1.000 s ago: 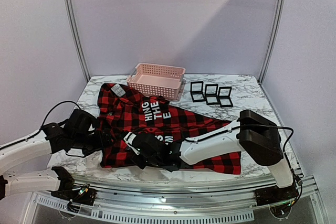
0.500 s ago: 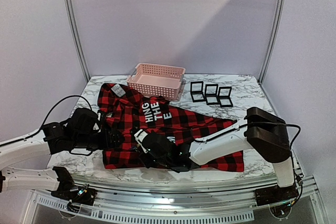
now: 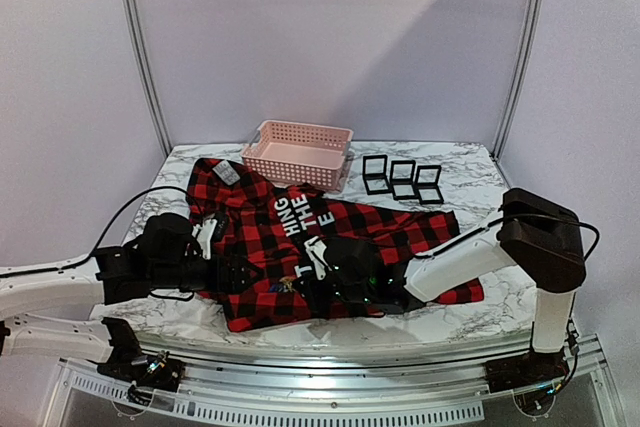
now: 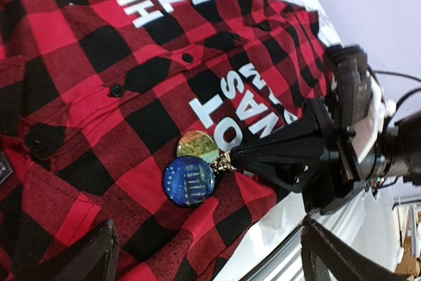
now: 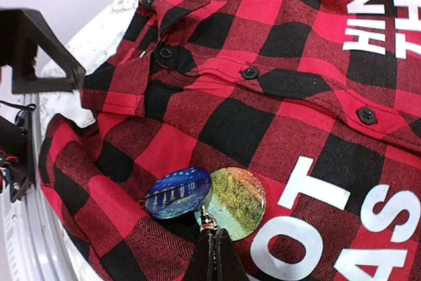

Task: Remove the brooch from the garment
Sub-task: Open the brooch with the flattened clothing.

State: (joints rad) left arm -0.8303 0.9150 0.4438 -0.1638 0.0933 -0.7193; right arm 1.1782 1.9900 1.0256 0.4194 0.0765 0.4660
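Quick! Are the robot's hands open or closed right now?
Left gripper: open, holding nothing.
Right gripper: shut on the metal clasp of the blue-and-yellow two-disc brooch.

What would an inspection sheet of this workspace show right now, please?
Surface: marbled table, its middle covered by the garment.
Job's things: plaid garment lying rumpled; brooch, two round discs, on it.
Clutter: pink basket and black square frames at the back.
Hands: right hand shut on the brooch's clasp; left hand open over the garment.
Cables: black cable looping above the left arm.
Surroundings: plain pale walls.
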